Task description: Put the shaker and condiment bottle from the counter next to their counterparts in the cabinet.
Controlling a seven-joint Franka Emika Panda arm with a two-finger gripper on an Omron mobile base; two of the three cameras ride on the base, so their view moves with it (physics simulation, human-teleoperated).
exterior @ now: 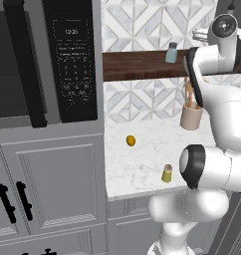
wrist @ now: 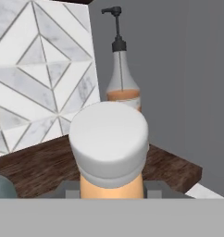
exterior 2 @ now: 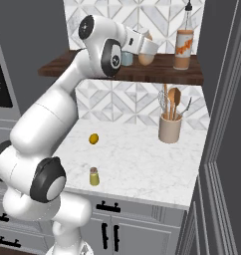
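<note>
At the bottom centre of the hand view, our gripper (wrist: 112, 192) is closed around the condiment bottle (wrist: 111, 152), above the cabinet (wrist: 44, 166). Behind it, top centre, stands the tall bottle (wrist: 121, 78). The shaker (exterior 2: 94, 176) stands on the counter (exterior 2: 142, 164), lower centre.

White arm (exterior 2: 58, 109) raised high, tool (exterior 2: 151, 50) clamped around a load.

Only readable bit is the clock on the microwave (exterior: 72, 60) panel, looks like 12:20; keypad text's too blurry.
</note>
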